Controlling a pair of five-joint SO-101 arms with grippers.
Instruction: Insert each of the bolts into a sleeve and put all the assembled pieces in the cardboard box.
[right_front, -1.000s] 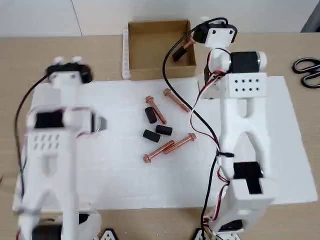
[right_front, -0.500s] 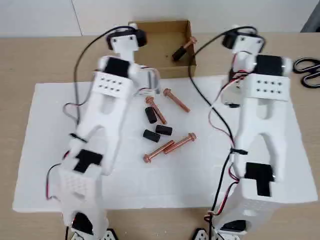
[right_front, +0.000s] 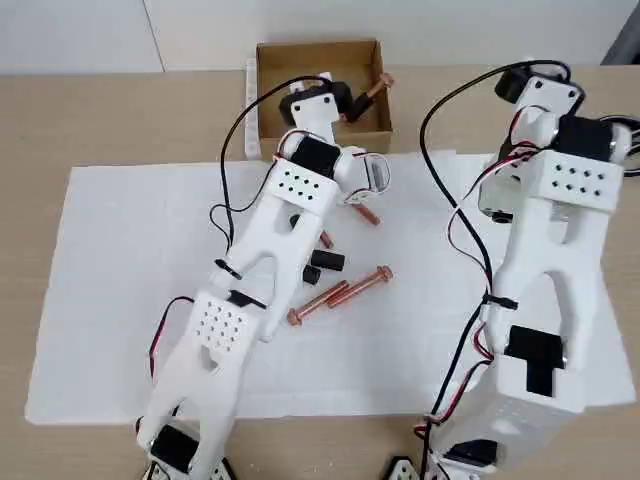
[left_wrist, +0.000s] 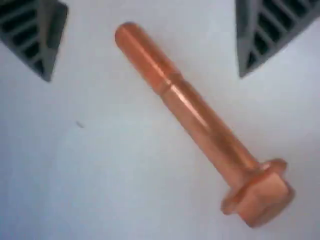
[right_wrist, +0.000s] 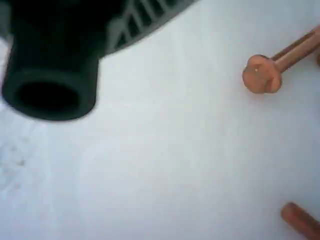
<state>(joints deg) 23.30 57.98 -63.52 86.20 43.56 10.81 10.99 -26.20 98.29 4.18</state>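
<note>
One assembled piece (right_front: 365, 96) was seen lying in the cardboard box (right_front: 268, 100), so the task was judged barely begun. The left gripper (left_wrist: 145, 75) was held wide open over a loose bolt (left_wrist: 200, 130) on the white mat (right_front: 120, 260), with nothing gripped. A black sleeve (right_wrist: 50, 75) was clamped in the right gripper (right_wrist: 75, 35). Three more bolts (right_front: 318, 302) and loose sleeves (right_front: 327, 261) were left unpaired on the mat, so several insertions were judged outstanding.
</note>
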